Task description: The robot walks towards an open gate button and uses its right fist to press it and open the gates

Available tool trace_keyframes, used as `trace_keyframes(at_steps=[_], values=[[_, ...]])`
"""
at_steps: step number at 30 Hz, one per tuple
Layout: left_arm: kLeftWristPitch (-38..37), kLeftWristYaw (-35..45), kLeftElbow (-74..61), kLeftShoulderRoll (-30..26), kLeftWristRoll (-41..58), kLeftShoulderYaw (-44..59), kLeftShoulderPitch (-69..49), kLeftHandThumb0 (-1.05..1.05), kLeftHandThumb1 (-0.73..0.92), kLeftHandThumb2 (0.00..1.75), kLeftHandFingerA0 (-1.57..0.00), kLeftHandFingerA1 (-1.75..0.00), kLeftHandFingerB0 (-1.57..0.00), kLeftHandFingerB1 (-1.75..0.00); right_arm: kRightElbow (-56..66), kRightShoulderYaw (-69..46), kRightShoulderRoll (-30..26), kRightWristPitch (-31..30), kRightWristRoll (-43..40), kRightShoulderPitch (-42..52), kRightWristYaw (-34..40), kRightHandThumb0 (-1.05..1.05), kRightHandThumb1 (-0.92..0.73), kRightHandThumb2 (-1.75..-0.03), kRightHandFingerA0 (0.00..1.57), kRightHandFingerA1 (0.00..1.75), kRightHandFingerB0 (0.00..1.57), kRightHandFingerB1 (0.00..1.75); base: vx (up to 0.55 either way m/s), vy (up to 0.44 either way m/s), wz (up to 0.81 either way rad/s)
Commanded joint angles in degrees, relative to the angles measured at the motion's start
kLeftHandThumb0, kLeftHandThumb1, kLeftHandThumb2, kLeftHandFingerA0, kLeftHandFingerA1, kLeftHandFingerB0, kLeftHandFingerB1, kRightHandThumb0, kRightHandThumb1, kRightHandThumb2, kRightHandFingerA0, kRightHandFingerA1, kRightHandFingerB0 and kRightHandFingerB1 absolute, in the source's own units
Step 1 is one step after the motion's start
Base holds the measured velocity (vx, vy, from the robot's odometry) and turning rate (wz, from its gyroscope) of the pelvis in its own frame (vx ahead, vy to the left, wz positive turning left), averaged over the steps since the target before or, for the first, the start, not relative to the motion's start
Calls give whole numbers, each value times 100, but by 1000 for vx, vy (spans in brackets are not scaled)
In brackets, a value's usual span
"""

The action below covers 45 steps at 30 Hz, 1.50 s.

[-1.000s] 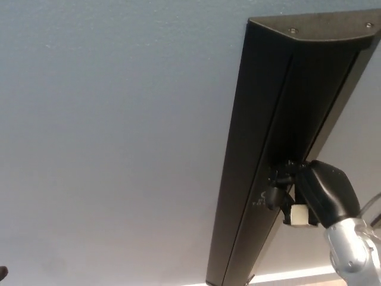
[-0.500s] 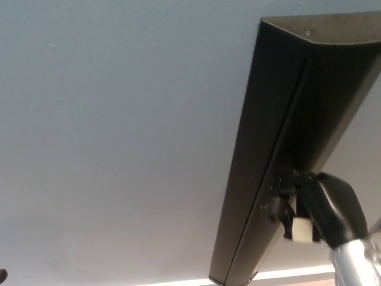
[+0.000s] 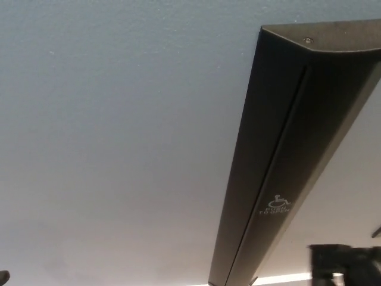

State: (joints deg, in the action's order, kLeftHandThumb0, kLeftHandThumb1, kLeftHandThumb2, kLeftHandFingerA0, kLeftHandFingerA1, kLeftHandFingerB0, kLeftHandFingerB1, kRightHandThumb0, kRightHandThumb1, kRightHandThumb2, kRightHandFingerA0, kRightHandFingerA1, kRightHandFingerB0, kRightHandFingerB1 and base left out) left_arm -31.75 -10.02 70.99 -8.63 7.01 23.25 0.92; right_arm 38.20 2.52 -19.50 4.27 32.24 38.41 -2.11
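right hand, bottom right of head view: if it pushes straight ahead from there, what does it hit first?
Likely the black post, on its face below the wheelchair symbol. The right hand is a blur at the frame edge, so its heading and depth are uncertain.

Matt wall, dark satin button bar

The wall (image 3: 119, 131) is matt blue-grey paint, finely grained. The long gate button bar (image 3: 280, 137) looks like smooth dark metal with a dull sheen, a small screw (image 3: 307, 40) and a pale printed wheelchair symbol (image 3: 276, 205).

Right robot hand (image 3: 345, 265) off button bar (image 3: 280, 161).
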Motion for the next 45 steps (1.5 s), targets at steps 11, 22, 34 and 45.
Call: trace_keyframes(at_steps=[11, 22, 34, 45], values=[[-59, -37, 23, -122, 79, 57, -44, 5, 42, 117, -104, -98, -96, -71, -1504, -3670, -1094, -14, -1816, -152, -684, -16, -58, -116, 94, 167, 79, 149, 0, 0, 0], [53, -62, 14, -124, 7, -32, 63, 2, 46, 112, -102, -95, -96, -68, -4257, -3776, -1303, -240, -2585, -1681, -1001, -14, -56, -115, 98, 143, 90, 127, 0, 0, 0], [310, -24, 94, -215, -50, -115, 132, 4, 46, 110, -100, -92, -96, -65, -7210, -2873, -1391, -914, -2392, -3640, -1129, -14, -42, -128, 103, 135, 96, 112, 0, 0, 0], [718, 35, 227, -352, -53, -206, 239, 4, 50, 108, -102, -91, -94, -64, -8338, -2004, -739, -285, -2195, -3995, -85, -15, -48, -115, 104, 123, 93, 96, 0, 0, 0]])
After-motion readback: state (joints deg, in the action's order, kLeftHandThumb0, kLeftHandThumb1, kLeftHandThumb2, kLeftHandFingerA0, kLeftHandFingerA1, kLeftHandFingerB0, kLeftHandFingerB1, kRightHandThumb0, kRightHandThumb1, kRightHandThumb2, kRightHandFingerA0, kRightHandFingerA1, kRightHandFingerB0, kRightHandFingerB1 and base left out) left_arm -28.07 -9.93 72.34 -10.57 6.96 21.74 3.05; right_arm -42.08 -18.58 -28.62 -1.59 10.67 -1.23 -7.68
